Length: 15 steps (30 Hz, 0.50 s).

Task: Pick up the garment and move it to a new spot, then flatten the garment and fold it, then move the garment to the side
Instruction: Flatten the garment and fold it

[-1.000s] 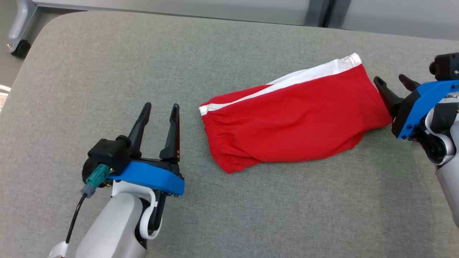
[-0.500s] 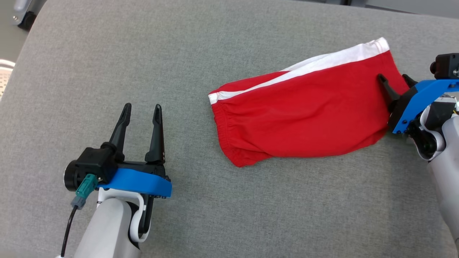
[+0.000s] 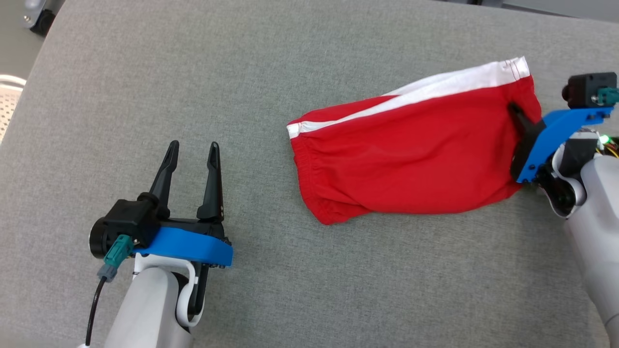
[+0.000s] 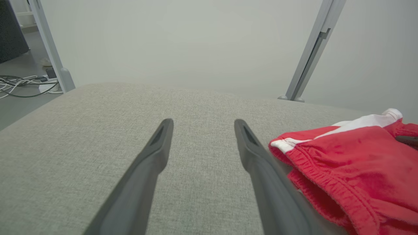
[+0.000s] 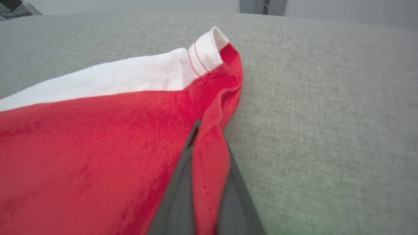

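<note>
Garment, red, white-striped, rumpled

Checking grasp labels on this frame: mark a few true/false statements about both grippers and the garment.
1. The right gripper is shut on the garment's edge. True.
2. The left gripper grips the garment. False: it is open, beside the garment and apart from it.
3. The garment has a white stripe. True.
4. The garment hangs in the air. False: it lies on the grey surface.
</note>
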Available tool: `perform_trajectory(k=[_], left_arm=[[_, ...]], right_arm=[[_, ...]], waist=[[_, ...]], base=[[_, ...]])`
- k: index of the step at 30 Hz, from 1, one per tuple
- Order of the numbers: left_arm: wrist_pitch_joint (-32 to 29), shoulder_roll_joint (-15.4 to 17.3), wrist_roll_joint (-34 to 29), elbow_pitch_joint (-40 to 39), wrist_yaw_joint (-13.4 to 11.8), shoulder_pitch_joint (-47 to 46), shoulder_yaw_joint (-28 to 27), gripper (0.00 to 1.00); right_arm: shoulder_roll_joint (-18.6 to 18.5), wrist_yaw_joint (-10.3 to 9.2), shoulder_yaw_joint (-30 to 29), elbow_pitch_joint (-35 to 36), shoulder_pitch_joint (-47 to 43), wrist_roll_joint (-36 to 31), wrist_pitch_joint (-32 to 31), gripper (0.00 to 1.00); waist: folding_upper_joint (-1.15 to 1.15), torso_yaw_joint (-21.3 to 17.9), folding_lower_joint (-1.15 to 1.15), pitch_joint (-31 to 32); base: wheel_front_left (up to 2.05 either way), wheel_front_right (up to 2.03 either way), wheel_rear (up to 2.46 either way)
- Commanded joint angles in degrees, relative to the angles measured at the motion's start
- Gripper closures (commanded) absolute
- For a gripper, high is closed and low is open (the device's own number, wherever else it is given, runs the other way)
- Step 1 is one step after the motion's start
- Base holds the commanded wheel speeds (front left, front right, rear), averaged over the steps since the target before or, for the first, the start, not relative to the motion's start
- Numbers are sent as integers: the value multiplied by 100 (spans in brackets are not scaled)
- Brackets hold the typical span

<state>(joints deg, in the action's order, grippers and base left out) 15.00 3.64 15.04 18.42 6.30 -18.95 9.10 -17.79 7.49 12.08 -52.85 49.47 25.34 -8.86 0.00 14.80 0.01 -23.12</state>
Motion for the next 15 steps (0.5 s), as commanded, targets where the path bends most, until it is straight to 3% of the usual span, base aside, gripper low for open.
perform_trajectory(k=[1,8,15], left_arm=[[22,-11,-46,14,35,35,-45,0],[22,-24,-135,112,83,173,-139,0],[22,-13,-144,167,111,315,-172,0]], right_arm=[[-82,-1,-56,-56,-179,-6,75,100],[-236,0,-595,101,-459,-153,531,100],[-414,0,-1278,469,-984,-793,657,100]], waist=[[0,-54,-1,74],[0,-299,-1,438],[0,-506,-1,752]], base=[[0,0,0],[0,0,0],[0,0,0]])
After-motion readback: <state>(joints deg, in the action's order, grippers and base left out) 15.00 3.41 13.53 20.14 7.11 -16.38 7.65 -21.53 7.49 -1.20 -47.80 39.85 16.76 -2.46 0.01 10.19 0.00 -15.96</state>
